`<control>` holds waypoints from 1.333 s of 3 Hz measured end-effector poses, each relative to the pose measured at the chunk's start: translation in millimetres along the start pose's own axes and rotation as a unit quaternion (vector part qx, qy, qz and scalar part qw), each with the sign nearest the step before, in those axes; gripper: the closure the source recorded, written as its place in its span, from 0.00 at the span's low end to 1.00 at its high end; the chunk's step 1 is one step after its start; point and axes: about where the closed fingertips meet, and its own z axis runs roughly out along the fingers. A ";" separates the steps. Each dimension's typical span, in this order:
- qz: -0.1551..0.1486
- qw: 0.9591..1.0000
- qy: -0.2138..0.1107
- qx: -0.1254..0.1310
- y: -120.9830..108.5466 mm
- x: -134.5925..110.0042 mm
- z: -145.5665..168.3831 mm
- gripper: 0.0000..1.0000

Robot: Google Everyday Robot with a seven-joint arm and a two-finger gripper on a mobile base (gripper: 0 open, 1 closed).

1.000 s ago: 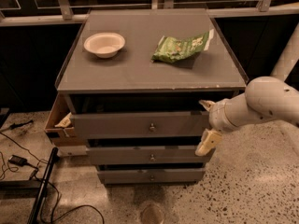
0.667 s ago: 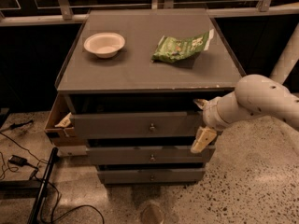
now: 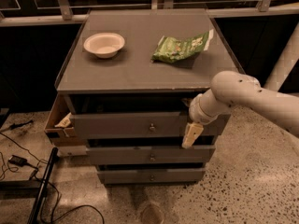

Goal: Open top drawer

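Top drawer [image 3: 131,124] has its right end behind the hand [image 3: 190,121].

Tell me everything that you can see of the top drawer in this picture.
The top drawer is a flat grey front, wood by its look, the widest of three, with a small round metal knob at centre. It stands pulled out a little, a dark gap above it under the cabinet top. The gripper is against its right end.

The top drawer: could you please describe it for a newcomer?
Find the grey cabinet bearing a bowl and green packet. The top drawer sits just under its top, the hand at its right end. It is the widest of three fronts.
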 end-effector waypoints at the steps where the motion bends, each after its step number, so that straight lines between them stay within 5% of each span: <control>1: 0.000 1.000 0.000 -0.003 1.1 -0.2 1.1 0.00; 4: 0.011 0.998 0.016 -0.053 22.6 5.2 -2.5 0.00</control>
